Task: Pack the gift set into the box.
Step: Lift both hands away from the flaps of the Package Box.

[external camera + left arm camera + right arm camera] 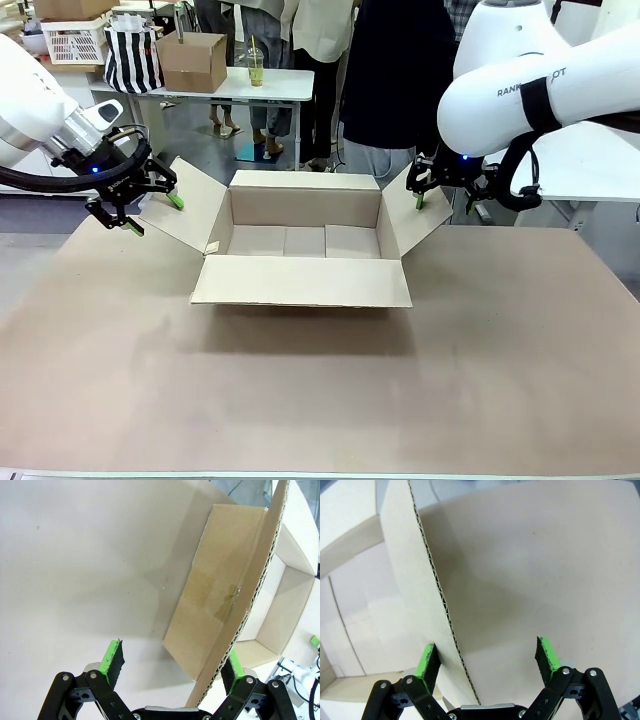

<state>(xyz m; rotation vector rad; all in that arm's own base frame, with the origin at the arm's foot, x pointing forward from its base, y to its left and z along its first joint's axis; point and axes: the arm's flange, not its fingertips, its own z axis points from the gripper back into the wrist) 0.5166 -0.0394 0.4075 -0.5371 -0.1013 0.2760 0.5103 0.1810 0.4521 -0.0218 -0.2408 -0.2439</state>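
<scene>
We see a white table (pixel 285 82) carrying a small cardboard box (pixel 192 62), a striped bag (pixel 133 58) and a drink cup (pixel 256 68), standing on grey floor (pixel 200 150), people (pixel 318 40) behind.

Plain brown box (pixel 300 285), black-and-white striped bag (pixel 133 60)

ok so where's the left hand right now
In the front view the left hand sits at picture left, open, at the outer edge of the left flap of the box; its wrist view shows that flap edge between the green pads.
</scene>
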